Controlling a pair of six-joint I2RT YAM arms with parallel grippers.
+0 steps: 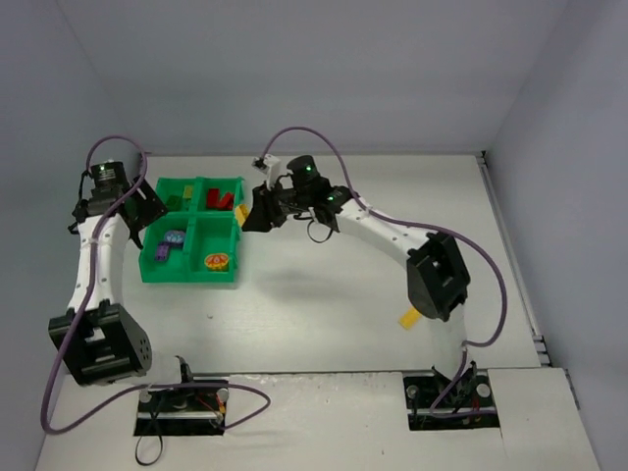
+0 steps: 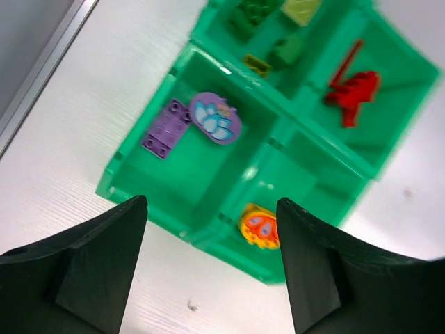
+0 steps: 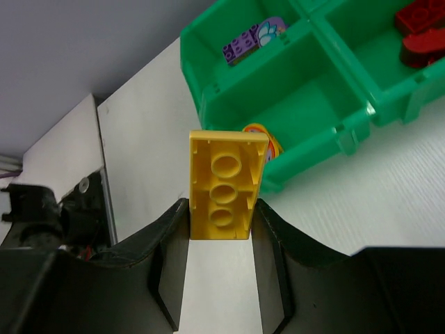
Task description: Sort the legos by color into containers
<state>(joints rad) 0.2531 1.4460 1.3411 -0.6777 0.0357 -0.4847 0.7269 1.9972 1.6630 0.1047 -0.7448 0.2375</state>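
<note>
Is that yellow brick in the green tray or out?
Out. The right gripper clamps the yellow brick beside the tray, not inside any compartment.

The bright green moulded plastic tray (image 2: 224, 69) is gleaming along its smooth rims, throwing small white highlights. The flat yellow plastic brick (image 3: 224, 184) is showing a smooth, slightly glossy underside with round sockets. The black plastic fingers (image 2: 104, 257) of the left gripper (image 2: 212, 202) are looking matt. The white bench (image 2: 69, 104) is showing a dull, finely streaked surface.
</note>
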